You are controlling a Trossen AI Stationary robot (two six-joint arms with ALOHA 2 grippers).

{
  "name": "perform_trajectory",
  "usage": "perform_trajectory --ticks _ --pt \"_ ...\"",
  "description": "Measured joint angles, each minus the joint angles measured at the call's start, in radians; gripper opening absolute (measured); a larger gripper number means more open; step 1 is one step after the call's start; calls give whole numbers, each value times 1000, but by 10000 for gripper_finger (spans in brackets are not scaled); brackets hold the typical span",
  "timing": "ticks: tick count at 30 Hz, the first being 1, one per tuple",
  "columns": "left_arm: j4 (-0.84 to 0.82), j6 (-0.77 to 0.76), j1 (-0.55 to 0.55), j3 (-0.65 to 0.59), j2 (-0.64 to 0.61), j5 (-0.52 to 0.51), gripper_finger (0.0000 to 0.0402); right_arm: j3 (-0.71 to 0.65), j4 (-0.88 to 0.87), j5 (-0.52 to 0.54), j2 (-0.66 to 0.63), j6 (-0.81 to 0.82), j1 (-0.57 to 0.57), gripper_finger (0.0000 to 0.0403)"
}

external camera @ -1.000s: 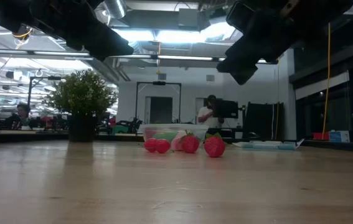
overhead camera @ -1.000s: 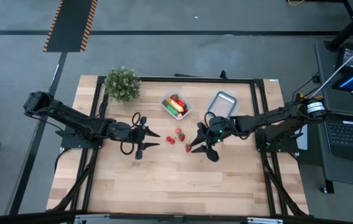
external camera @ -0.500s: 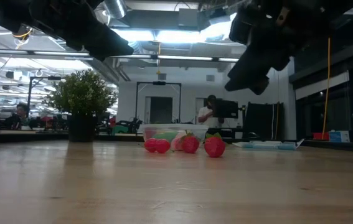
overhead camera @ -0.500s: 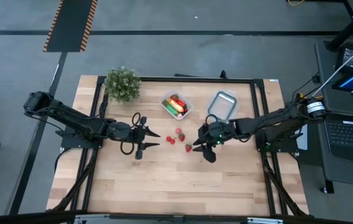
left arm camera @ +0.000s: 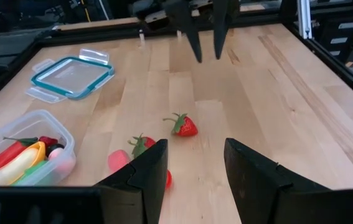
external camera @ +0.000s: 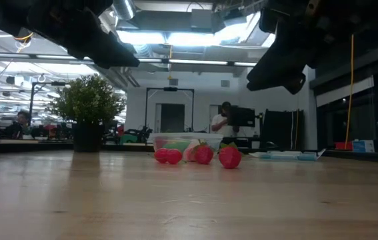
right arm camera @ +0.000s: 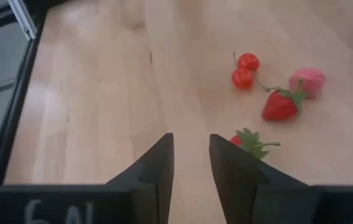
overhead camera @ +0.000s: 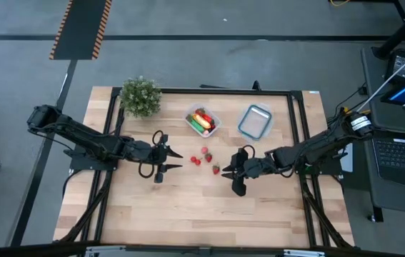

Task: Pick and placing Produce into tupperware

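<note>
High view: the right hand [overhead camera: 230, 173], its fingers narrowly parted, hovers beside a glossy strawberry [overhead camera: 216, 170] at frame centre. The left hand [overhead camera: 174, 160] waits spread over the pale wooden desk [overhead camera: 188, 214]. A clear, round-cornered plastic tub [overhead camera: 203, 121] holds produce.

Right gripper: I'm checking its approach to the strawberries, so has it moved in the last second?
Yes. In the high view the right gripper has drawn away from the blue-rimmed lid, toward the table's near edge.

Overhead camera looks straight down on the whole surface [overhead camera: 188, 207]; the low one sits at surface level, facing the room behind. Each wrist camera peers close past its own tool — left tool [left arm camera: 195, 165], right tool [right arm camera: 192, 165] — and both share the strawberries [left arm camera: 185, 126] (as does the low view).
</note>
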Motion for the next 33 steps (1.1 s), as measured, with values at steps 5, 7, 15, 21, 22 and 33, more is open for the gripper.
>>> perform_trajectory --ticks 5,7,15,21,22,33 --pt "-6 0 0 0 0 0 151 75 -7 4 89 5 17 96" --pt "-6 0 0 0 0 0 151 141 -44 4 151 -3 18 94" --pt "-16 0 0 0 0 0 151 423 -533 8 314 125 5 87" --pt "-20 1 0 0 0 0 151 492 -557 97 356 169 5 82" --pt "-23 1 0 0 0 0 151 493 -555 97 356 169 5 82" --pt "-56 2 0 0 0 0 151 494 -551 97 356 45 -6 82"
